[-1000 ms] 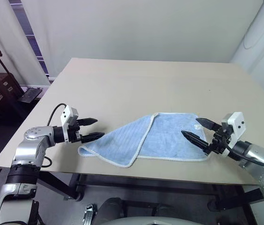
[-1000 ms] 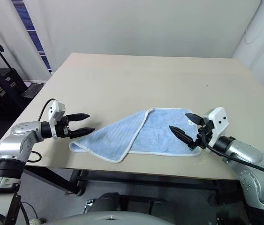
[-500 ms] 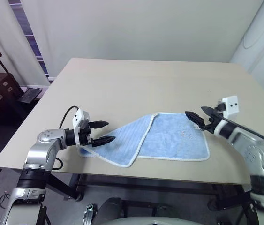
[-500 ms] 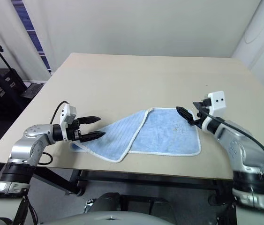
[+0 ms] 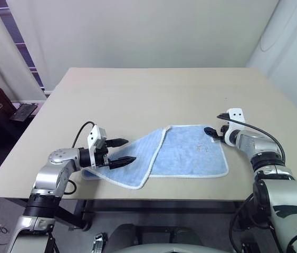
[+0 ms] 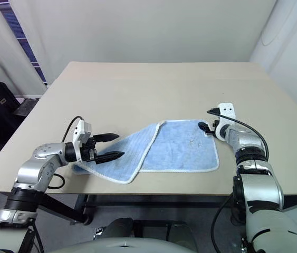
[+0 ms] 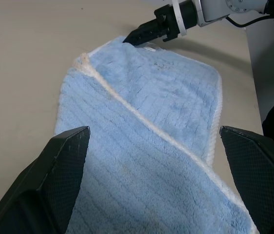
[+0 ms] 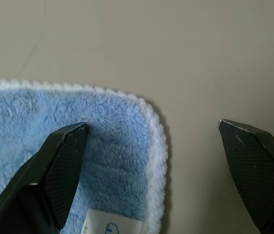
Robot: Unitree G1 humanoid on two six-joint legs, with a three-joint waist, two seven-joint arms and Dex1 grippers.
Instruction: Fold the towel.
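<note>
Fingers [image 7: 63, 165] of my left gripper [image 5: 121, 152] spread wide over the towel's [image 5: 190, 155] folded corner, right gripper [image 5: 211, 132] equally wide at its far corner, towel flat on the surface [image 5: 137, 100].

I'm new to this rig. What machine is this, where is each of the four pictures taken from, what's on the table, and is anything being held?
It is a two-armed humanoid robot. Two pictures come from its head, looking down over the table; the other two come from cameras on its wrists, looking along black fingers. A light-blue towel lies partly folded, one side turned over. The left gripper is open over the folded side; the right gripper is open at the towel's far right corner. Nothing is held.
</note>
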